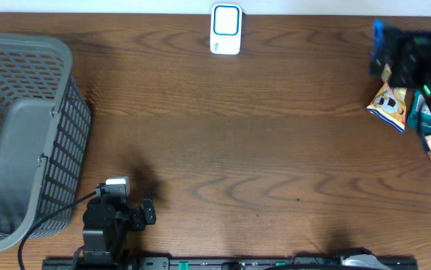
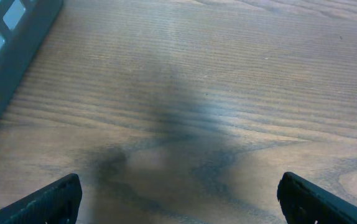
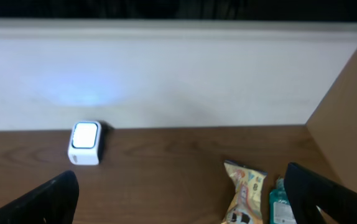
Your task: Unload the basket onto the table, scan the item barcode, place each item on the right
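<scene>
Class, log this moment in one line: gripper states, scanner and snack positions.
left gripper open, empty | right gripper open, empty | scanner far table edge | snack packets on table, right side

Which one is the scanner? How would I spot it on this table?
Take the wooden table and follow its far edge, against the white wall. Near the middle stands the scanner, alone. It is a small white box with a blue-rimmed face, unlike the grey basket at left or the colourful snack packets at right.
</scene>
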### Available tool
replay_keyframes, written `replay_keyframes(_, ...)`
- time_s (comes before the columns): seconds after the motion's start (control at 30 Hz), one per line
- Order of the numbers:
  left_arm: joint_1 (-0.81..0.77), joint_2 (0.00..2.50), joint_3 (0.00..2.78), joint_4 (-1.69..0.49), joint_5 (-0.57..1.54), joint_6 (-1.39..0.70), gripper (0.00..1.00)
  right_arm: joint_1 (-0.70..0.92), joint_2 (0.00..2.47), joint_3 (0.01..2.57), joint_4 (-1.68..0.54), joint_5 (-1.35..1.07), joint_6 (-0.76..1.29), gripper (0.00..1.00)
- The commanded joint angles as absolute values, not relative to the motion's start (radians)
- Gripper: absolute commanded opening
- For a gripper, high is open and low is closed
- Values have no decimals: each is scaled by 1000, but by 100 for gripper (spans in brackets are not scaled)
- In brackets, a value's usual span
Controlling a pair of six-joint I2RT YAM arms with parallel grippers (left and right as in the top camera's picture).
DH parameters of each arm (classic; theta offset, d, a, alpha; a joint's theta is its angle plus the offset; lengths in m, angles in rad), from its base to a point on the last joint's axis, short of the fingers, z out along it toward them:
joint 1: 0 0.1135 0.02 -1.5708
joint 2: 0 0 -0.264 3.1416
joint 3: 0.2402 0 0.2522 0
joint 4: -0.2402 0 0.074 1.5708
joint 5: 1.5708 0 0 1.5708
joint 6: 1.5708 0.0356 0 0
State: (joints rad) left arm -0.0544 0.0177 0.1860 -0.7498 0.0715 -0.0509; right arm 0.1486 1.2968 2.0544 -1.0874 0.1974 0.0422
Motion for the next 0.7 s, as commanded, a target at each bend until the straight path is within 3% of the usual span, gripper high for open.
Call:
replay_keyframes(0.0, -58, 14, 181, -769, 59, -41, 98, 159, 1214, 2059, -1125, 199, 59, 99)
replay_keyframes(0.37, -58, 14, 181, -769, 59, -41, 98, 159, 1026, 2053, -1504, 205, 82, 99)
replay_keyframes(0.67, -58, 14, 181, -769, 59, -41, 98, 131, 783, 1744, -1339, 207, 82, 99)
